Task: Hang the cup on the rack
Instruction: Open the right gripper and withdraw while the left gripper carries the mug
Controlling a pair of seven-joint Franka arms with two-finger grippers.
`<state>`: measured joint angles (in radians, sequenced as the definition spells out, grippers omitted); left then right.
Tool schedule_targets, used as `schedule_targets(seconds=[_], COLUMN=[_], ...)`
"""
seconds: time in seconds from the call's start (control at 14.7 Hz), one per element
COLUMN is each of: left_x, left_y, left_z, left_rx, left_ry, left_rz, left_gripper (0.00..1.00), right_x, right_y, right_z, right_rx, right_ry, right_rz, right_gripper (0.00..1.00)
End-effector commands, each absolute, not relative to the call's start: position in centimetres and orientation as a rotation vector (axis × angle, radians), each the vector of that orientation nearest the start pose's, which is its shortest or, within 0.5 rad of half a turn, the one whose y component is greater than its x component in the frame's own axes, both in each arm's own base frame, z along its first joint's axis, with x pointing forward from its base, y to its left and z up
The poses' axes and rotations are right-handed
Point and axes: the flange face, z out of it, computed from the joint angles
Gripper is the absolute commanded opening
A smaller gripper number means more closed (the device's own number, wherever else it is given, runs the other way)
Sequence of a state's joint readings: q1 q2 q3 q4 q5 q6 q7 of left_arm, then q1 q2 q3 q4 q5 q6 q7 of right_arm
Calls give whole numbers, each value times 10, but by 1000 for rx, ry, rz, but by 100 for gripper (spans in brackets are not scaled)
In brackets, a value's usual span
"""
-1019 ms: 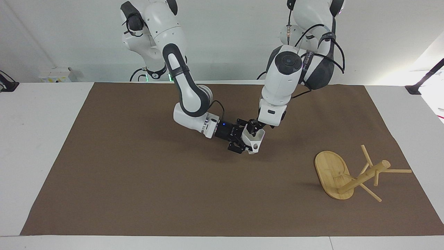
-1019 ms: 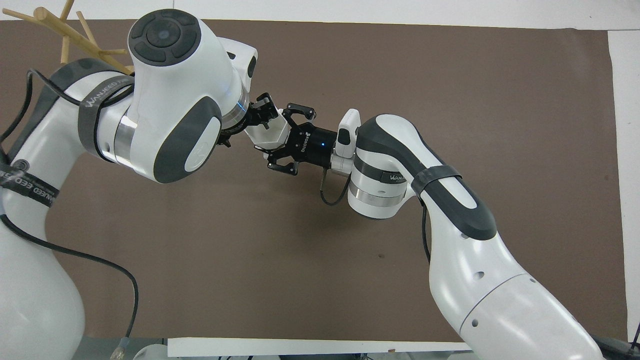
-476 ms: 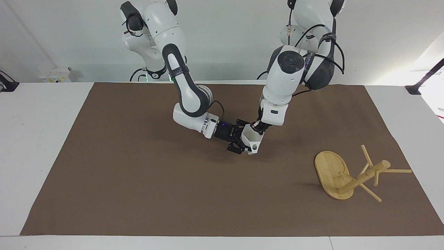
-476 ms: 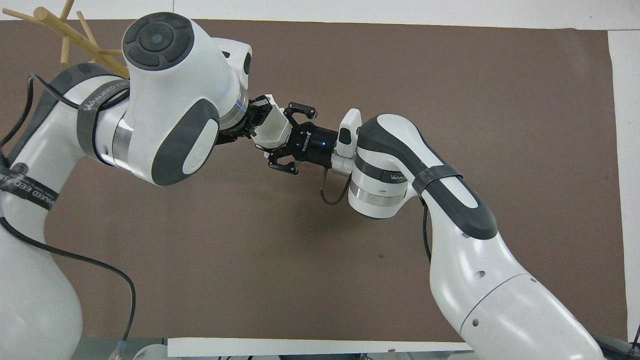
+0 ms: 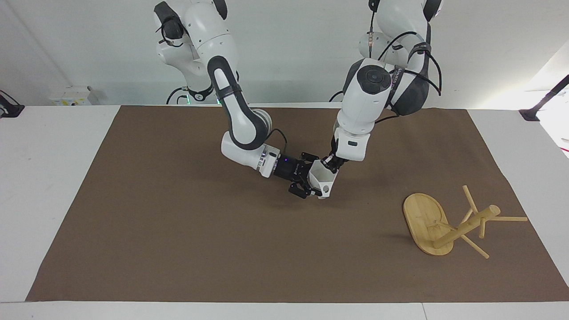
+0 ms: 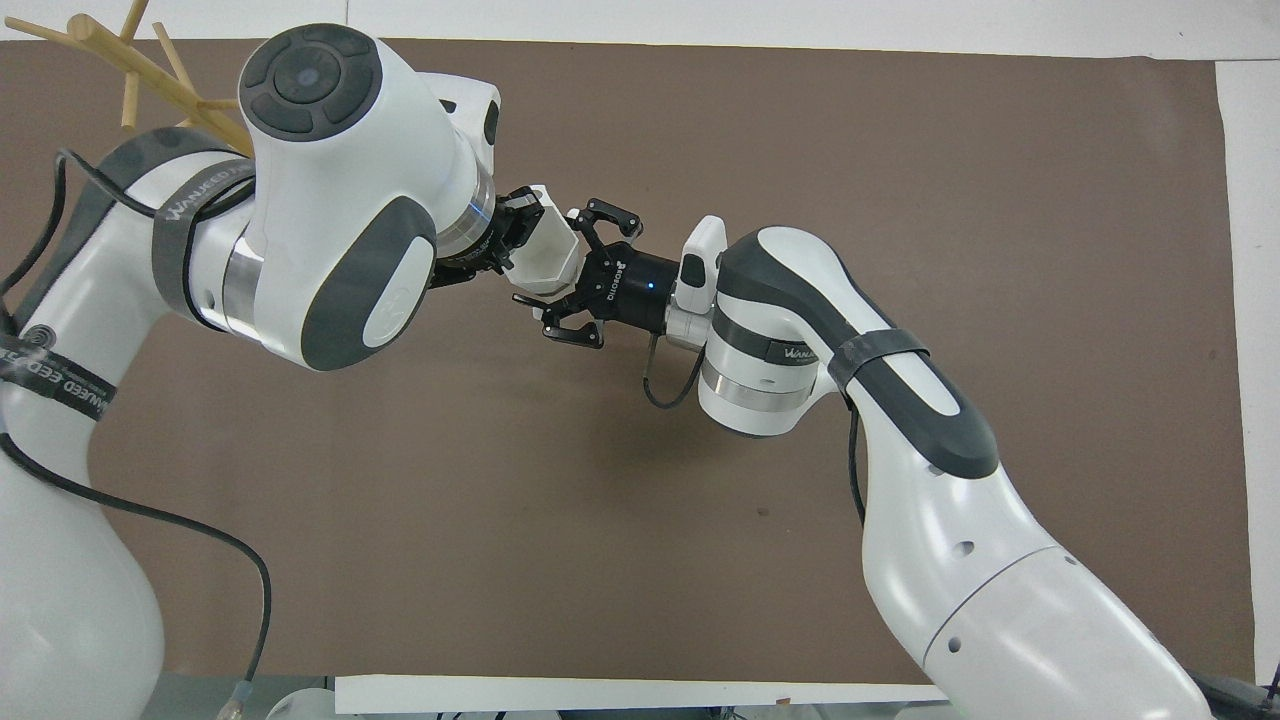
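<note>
The white faceted cup (image 5: pixel 322 178) hangs in the air over the middle of the brown mat, between both grippers. My left gripper (image 5: pixel 331 163) comes down on it from above and is shut on its rim; it also shows in the overhead view (image 6: pixel 515 240). My right gripper (image 5: pixel 310 176) is open, with its fingers spread on either side of the cup's base (image 6: pixel 548 258). The bamboo rack (image 5: pixel 462 227) stands upright toward the left arm's end of the mat. Its oval base (image 5: pixel 422 218) lies flat on the mat and its pegs stick out.
The brown mat (image 5: pixel 178 231) covers most of the white table. The rack's pegs (image 6: pixel 130 60) show at the overhead view's top corner, partly hidden by my left arm. A dark clamp (image 5: pixel 533 113) sits at the table's edge near the left arm.
My left gripper has closed on the cup's rim and its wrist has turned a little. My right gripper has opened wider and drawn back slightly from the cup.
</note>
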<state>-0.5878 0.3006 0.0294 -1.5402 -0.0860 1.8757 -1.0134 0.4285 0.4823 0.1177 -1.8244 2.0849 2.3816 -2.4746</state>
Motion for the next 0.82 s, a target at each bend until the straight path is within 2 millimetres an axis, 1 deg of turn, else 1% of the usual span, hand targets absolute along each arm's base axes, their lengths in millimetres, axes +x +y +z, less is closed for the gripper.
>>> schedule_targets(seconds=[0.0,0.07,0.14,0.2,0.27,0.34,0.41,0.48,0.54,0.61,0.68,0.75], left_x=[547,549,551,553,555,558,556,547,536,525,513,501], left_y=[-344,-344,-339,-329,-314,-290,-265,-242,-217,-196,-186,-181], left_z=[487,488,490,497,506,519,525,529,530,527,518,510], left_rx=[-3088,-3083,-3073,-3070,-3074,-3085,-3101,-3127,-3152,-3178,-3200,-3224], left_ry=[-847,-851,-856,-879,-906,-948,-971,-966,-975,-977,-966,-972], left_rz=[38,17,-2,-14,-41,-88,-133,-189,-264,-360,-431,-530], left_gripper=[0,0,0,0,0,0,0,0,0,0,0,0], right_x=[587,592,597,602,608,614,619,622,623,620,616,610], right_y=[293,274,249,227,205,181,157,132,104,77,48,22], right_z=[320,328,336,345,356,364,369,372,385,398,411,428], right_rx=[-1691,-1705,-1728,-1738,-1742,-1736,-1725,-1722,-1727,-1753,-1795,-1838], right_ry=[-1146,-1163,-1200,-1256,-1321,-1376,-1425,-1459,-1488,-1512,-1541,-1568], right_rz=[-1442,-1442,-1425,-1397,-1372,-1340,-1291,-1226,-1169,-1094,-1010,-908], right_gripper=[100,100,100,100,100,100,100,100,100,100,100,100])
